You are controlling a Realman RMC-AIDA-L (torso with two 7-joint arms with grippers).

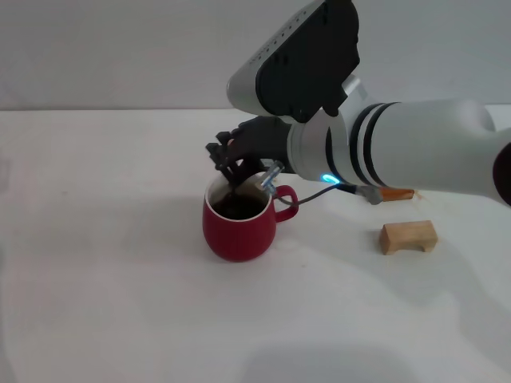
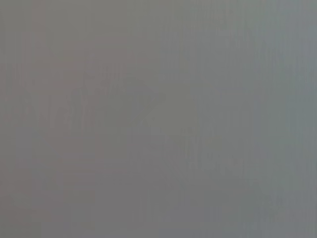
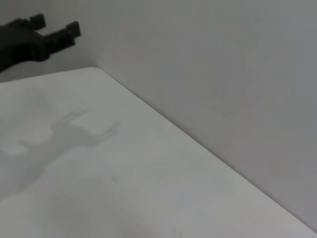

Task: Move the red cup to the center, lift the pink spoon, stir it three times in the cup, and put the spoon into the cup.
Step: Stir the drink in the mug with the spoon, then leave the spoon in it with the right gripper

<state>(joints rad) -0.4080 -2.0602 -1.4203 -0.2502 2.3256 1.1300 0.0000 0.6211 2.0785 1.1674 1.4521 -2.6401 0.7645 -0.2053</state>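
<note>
The red cup (image 1: 239,227) stands near the middle of the table with dark liquid inside and its handle towards my right. My right gripper (image 1: 230,169) hangs over the far-left part of the cup's mouth, and the spoon it holds reaches down inside the rim. In the right wrist view my left gripper (image 3: 55,25) has its two black fingers apart, with only wall showing between them. An orange-brown block (image 1: 391,193) lies flat on the table to the right, partly under my right forearm. The left gripper does not show in the head view.
A small wooden block (image 1: 409,237) sits on the table right of the cup, in front of the orange-brown block. A grey cable (image 1: 307,198) loops from my right wrist down beside the cup's handle. The left wrist view is plain grey.
</note>
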